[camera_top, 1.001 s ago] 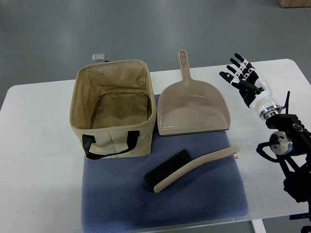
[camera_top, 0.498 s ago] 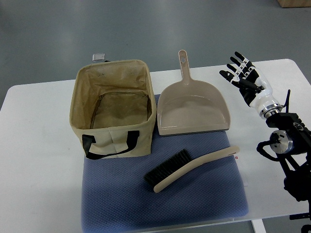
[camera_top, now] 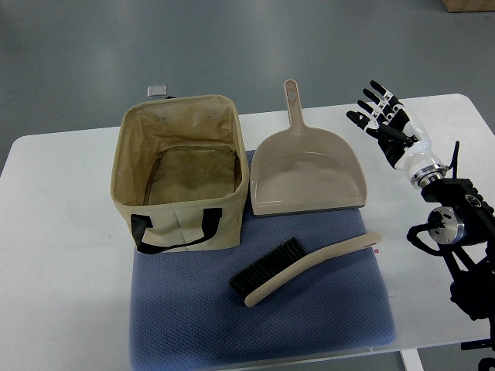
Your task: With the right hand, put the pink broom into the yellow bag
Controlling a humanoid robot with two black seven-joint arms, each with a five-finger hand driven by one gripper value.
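Right robot hand [camera_top: 384,116] at upper right of frame, fingers spread, nothing held; compared with a second ago it has been shifted only slightly up and left, so the reach is judged barely begun. Left arm not seen. Beige-pink hand broom with black bristles [camera_top: 302,267] is laid flat on the blue textured mat [camera_top: 263,325], lower centre, handle pointing right, well apart from the robot hand. Open tan-yellow fabric bag with black handles [camera_top: 179,171] is stood at upper left, partly on the mat; nothing is seen inside. Beige plastic dustpan [camera_top: 306,176] is placed beside the bag, pan empty. All carried on the white counter [camera_top: 62,255].
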